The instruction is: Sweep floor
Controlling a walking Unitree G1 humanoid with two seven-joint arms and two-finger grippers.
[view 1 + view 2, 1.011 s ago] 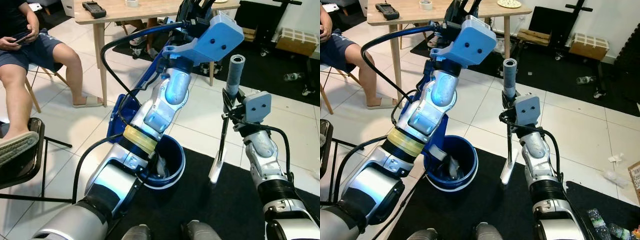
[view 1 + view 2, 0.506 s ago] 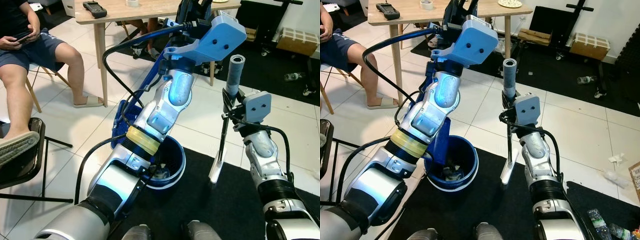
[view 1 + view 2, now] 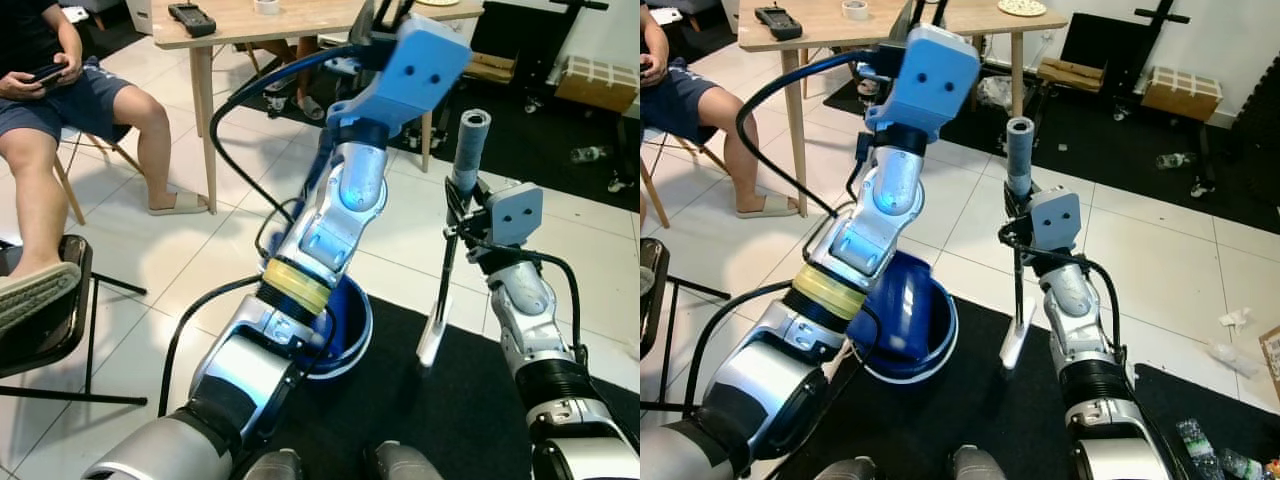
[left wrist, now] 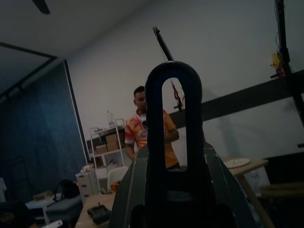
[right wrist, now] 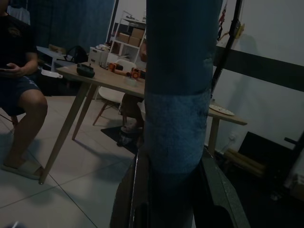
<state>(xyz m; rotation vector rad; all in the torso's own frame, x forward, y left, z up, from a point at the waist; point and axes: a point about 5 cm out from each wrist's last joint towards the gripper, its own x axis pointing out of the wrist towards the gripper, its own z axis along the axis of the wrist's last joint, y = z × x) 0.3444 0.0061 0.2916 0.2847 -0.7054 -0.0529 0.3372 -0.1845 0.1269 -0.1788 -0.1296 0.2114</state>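
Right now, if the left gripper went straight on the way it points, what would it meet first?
The left gripper points upward over the wooden table. Its way looks free until the person in the orange shirt; depth is unclear.

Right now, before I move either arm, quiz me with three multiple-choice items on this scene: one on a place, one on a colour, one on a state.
1. Where does the blue bucket stand?
A. On the wooden table
B. At the edge of the black mat, by the white tiles
C. On the chair

2. What colour is the padded grip on the broom handle?
A. Grey
B. Red
C. Yellow

3. How is the right gripper?
A. Open above the floor
B. Shut on the broom handle
C. Resting on the table

Answers:
1. B: the bucket sits where the black mat meets the tiles, beside the left arm.
2. A: the head views show a grey sleeve at the top of the handle.
3. B: the right wrist view shows both fingers pressed against the handle, held upright.
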